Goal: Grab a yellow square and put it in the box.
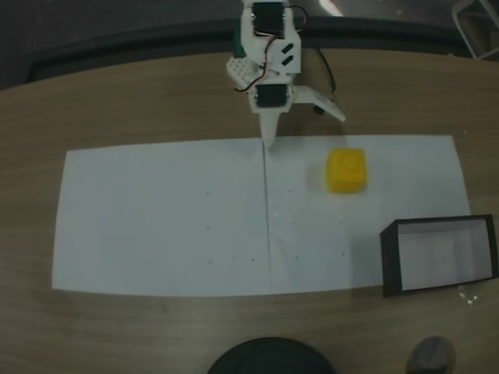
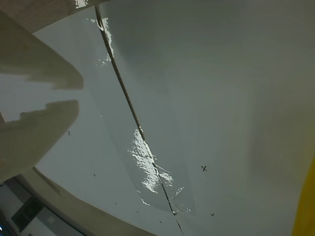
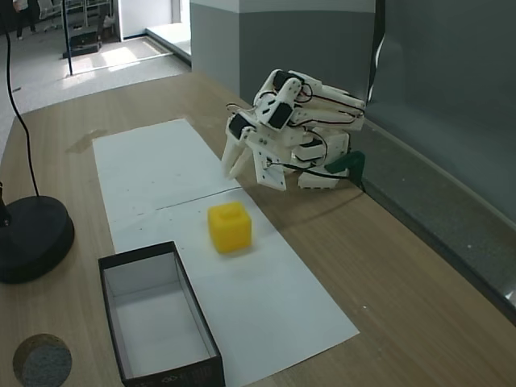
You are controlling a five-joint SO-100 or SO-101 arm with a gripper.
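In a fixed view we see our gripper (image 1: 269, 140) pointing down at the far edge of the white paper (image 1: 156, 218), right where the seam between the two sheets meets that edge. The arm is folded up compactly behind it on the wooden table (image 1: 117, 101). In the other fixed view our gripper (image 3: 235, 169) shows two pale fingers (image 3: 230, 157) closed together with nothing between their tips, so we read it as shut and empty.

The yellow square (image 1: 346, 170) rests on the paper, to the right of our gripper in that view and a little nearer the camera, near it but clearly apart. From the side camera the yellow square (image 3: 229, 226) lies in front of the gripper, between it and the box (image 3: 161, 359). In the wrist view we catch a sliver of yellow (image 2: 306, 206) at the lower right edge, while the fingers (image 2: 39, 132) enter from the left over the glossy paper and its seam line.

The box (image 1: 394, 261) stands at the near right corner of the paper, partly over its edge, open side up, well apart from our gripper and near the square without touching it. A round black base (image 3: 32, 238) sits on the table off the near edge of the paper.
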